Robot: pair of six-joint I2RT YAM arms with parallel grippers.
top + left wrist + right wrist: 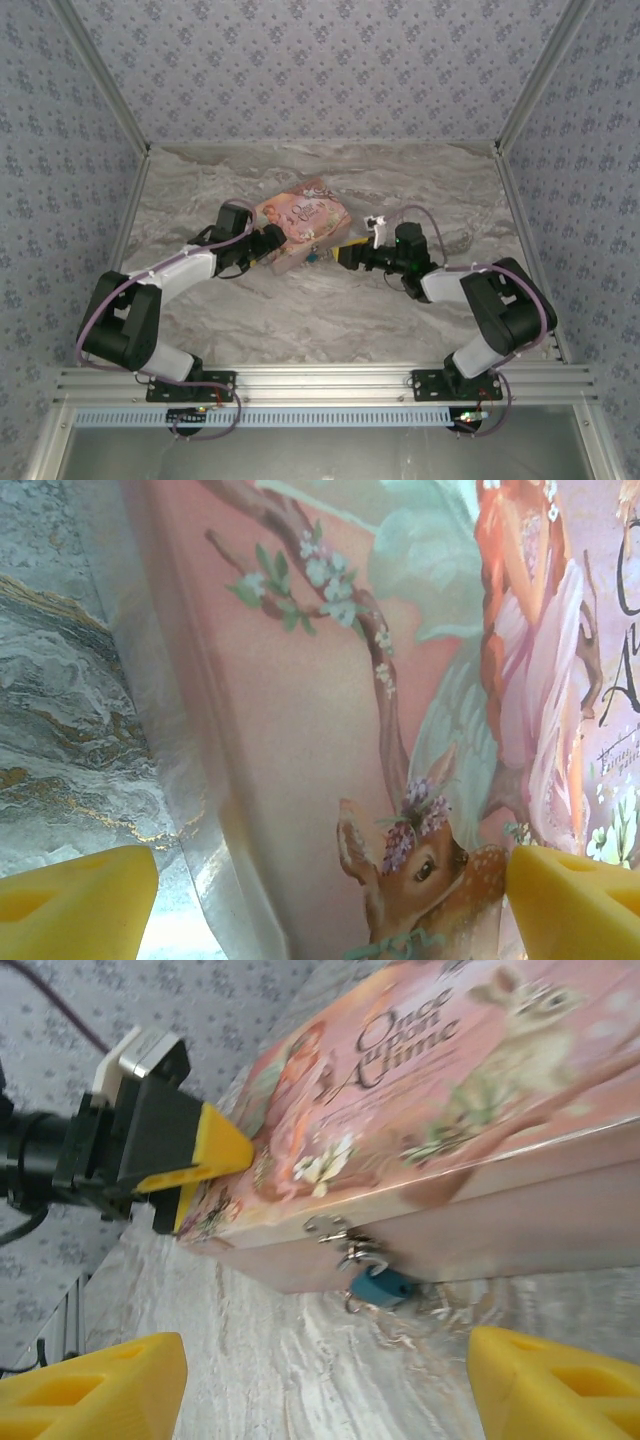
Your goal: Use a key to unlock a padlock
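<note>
1 bench (330,310). 2 arms: 1 left arm (180,268), 1 right arm (445,285). 2 claws: left claw (272,243), right claw (345,256). 2 yellow fingertips (90,1385) per claw, 4 altogether. 1 pink box (305,220). 1 blue padlock (381,1286). Silvery bits beside it too tangled to count.

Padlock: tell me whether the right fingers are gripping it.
No, the padlock sits at the pink box's clasp, apart from both spread right fingers.
</note>
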